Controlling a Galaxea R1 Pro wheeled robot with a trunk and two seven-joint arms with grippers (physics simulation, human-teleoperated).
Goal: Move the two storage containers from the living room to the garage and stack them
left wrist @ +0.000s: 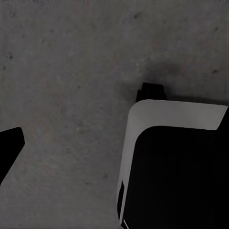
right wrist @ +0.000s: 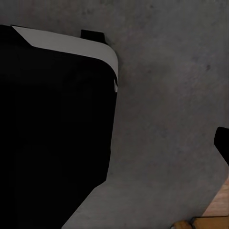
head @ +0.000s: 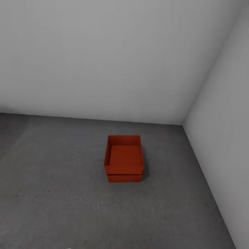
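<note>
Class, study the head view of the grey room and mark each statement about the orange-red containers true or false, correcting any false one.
1. One container sits on top of the other. True: the upper container rests on the lower container.
2. The stack stands on a light wood plank floor. False: it stands on the dark grey concrete floor.
3. The upper container is full of items. False: its inside is empty.
4. The stack stands near a corner of pale walls. True.
5. A gripper is holding the upper container. False: nothing touches it.
</note>
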